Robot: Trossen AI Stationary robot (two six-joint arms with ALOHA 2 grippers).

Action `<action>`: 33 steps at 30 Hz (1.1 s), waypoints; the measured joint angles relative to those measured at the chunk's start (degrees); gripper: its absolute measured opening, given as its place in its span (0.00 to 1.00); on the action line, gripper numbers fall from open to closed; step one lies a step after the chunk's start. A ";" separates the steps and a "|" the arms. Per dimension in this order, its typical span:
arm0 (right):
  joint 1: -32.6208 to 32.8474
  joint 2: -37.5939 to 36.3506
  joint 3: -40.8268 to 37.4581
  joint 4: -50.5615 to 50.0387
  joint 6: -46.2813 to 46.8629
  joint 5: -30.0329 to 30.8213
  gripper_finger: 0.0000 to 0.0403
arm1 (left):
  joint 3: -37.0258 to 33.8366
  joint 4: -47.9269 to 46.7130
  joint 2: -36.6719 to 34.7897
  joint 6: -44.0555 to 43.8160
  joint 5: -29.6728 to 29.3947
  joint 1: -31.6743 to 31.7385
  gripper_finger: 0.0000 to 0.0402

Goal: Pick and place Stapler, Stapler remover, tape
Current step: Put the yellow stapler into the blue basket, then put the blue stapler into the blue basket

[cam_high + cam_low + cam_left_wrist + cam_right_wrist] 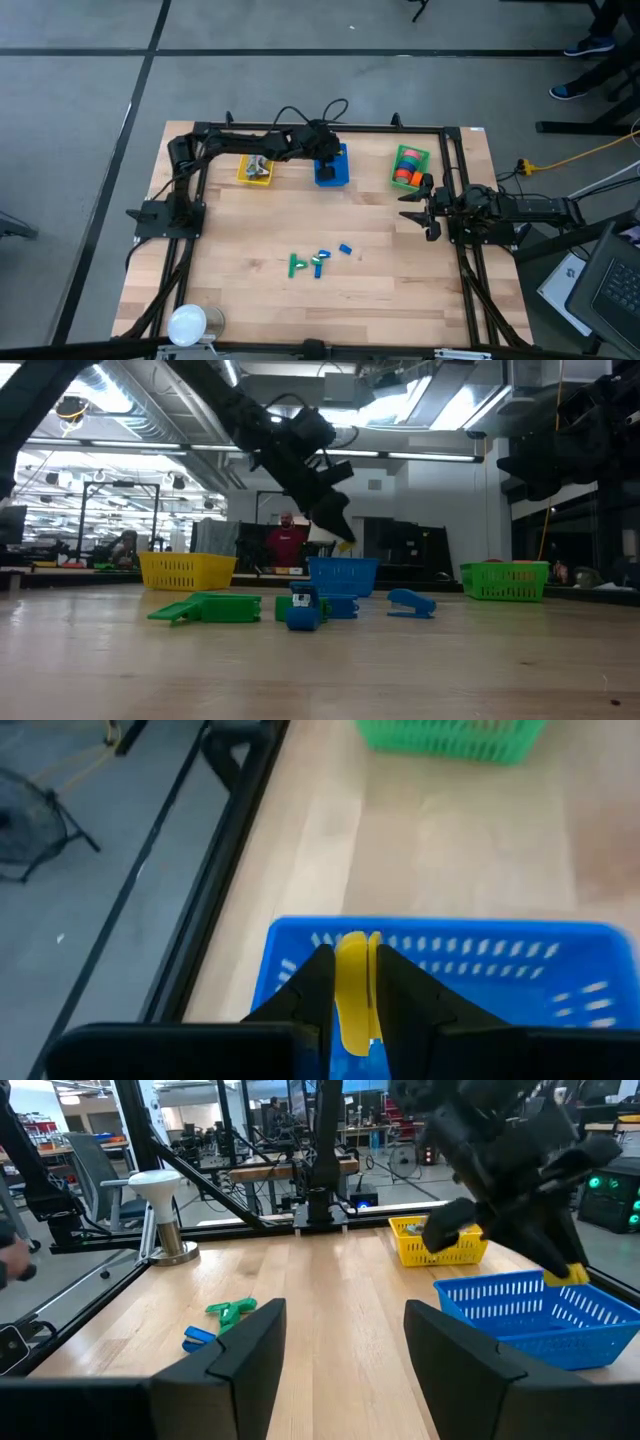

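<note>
Left hand (352, 1005) clamps small yellow piece (351, 995) over blue basket (332, 170). Right hand (421, 208) waits at desk's (400, 280) right side, fingers apart, empty. Tape (406, 172) rolls lie in green basket (422, 157). Yellow basket (255, 178) holds grey item, unclear. Green and blue pieces (318, 261) lie mid-desk.
</note>
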 joint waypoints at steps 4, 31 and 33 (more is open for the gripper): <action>0.01 -0.01 0.00 0.02 0.01 0.00 0.52 | 0.04 -0.54 1.48 -0.63 -2.69 0.80 0.12; 0.02 0.00 0.00 0.02 0.02 0.00 0.52 | 0.04 -5.61 0.08 -3.56 -5.75 1.35 0.40; 0.00 0.00 -0.01 0.02 0.00 0.00 0.52 | 0.04 -5.51 -0.85 -3.59 -6.21 1.03 0.41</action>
